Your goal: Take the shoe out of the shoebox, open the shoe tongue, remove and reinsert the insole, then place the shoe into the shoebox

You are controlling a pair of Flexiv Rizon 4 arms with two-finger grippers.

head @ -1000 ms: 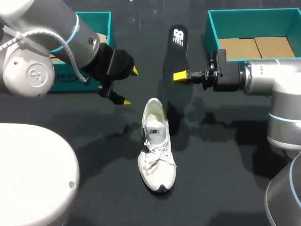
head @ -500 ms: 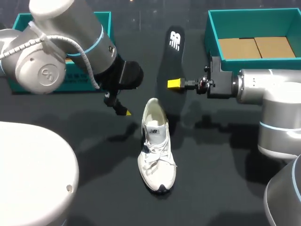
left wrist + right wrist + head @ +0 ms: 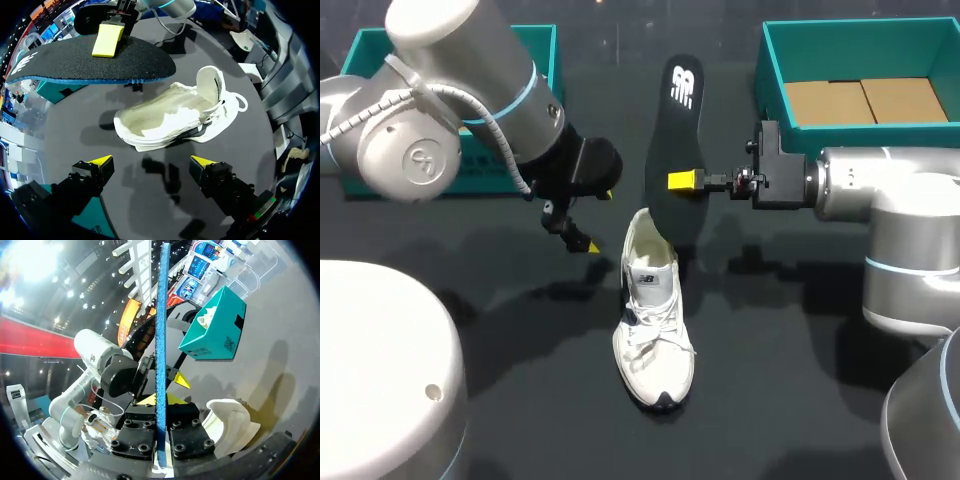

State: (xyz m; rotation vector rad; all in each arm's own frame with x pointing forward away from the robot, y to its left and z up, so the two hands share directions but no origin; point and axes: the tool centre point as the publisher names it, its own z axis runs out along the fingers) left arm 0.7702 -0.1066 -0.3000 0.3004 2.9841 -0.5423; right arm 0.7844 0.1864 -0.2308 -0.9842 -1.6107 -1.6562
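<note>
- The white shoe point(image 3: 653, 330) lay out of the box on the dark table point(image 3: 800, 390), between the two arms, with its toe toward the robot and its heel opening toward the far side.
- The right arm's jaws pinched the black insole point(image 3: 675, 150) across its two faces at about mid-length. One yellow fingertip point(image 3: 109, 39) lay flat on the face seen from the left wrist.
- The insole hung clear of the table, its lower end near the heel opening. This looked like lining up for reinsertion.
- From the right wrist the insole point(image 3: 161, 340) showed edge-on, a thin blue line running up from between the fingers. That fitted a grip meant to keep it stiff and straight.
- The left arm's jaws were spread and empty, well above the table beside the shoe point(image 3: 175, 117), probably ready to steady it.
- A teal box point(image 3: 772, 75) with a cardboard floor stood on the far right, and another point(image 3: 535, 40) on the far left behind the left arm. I could not tell which was the shoebox's base.
- The head view hid the second right finger behind the insole.
- The left wrist view showed a gap between the insole's tip and the shoe.
- The tongue seemed raised, though that was unclear.
</note>
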